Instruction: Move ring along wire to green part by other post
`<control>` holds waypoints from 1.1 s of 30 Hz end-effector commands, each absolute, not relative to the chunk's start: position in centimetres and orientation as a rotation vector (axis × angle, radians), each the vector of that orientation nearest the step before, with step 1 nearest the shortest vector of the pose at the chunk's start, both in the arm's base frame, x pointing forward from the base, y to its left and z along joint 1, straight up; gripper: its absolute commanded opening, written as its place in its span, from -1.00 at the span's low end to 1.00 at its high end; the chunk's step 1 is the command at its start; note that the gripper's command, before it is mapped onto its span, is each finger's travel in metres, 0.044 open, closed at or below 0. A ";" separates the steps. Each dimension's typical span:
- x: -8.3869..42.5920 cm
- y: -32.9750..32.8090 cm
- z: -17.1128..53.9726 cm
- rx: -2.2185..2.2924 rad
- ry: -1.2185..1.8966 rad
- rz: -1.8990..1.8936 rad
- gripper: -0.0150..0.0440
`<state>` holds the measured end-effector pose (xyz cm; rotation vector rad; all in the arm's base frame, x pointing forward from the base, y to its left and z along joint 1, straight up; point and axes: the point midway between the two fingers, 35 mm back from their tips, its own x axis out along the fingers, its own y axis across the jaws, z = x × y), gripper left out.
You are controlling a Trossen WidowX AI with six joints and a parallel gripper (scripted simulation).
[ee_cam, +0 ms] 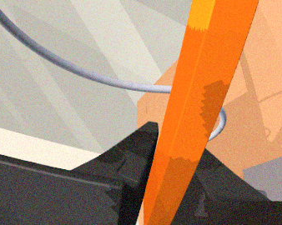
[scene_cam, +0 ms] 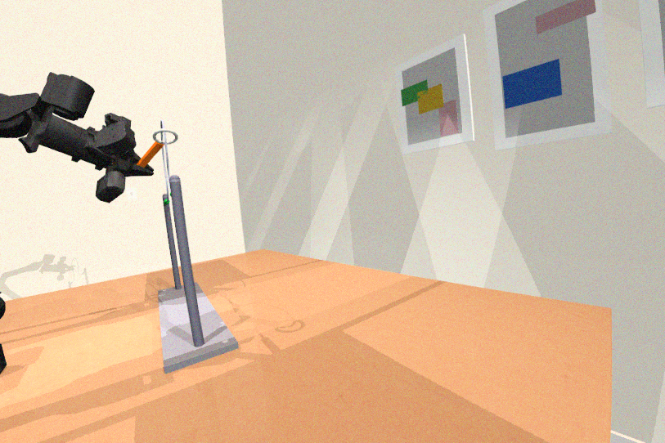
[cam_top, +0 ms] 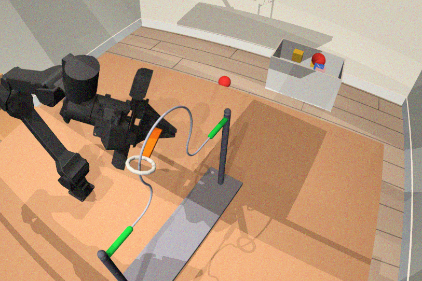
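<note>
You're looking at what seems a home playroom, wooden plank floor (cam_top: pixel 198 56), framed abstract pictures (scene_cam: pixel 547 73) on grey walls, a grey toy bin (cam_top: pixel 304 82), a red ball (cam_top: pixel 224 81) beside the orange table (scene_cam: pixel 447 365).
</note>
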<state>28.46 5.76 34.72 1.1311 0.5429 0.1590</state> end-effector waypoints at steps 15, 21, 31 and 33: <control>28.4 5.5 34.7 0.992 0.543 0.116 -1.00; 28.4 5.4 34.5 0.943 0.547 0.098 -1.00; 28.4 5.1 34.1 0.844 0.554 0.062 -1.00; 28.4 5.1 34.1 0.824 0.556 0.055 -1.00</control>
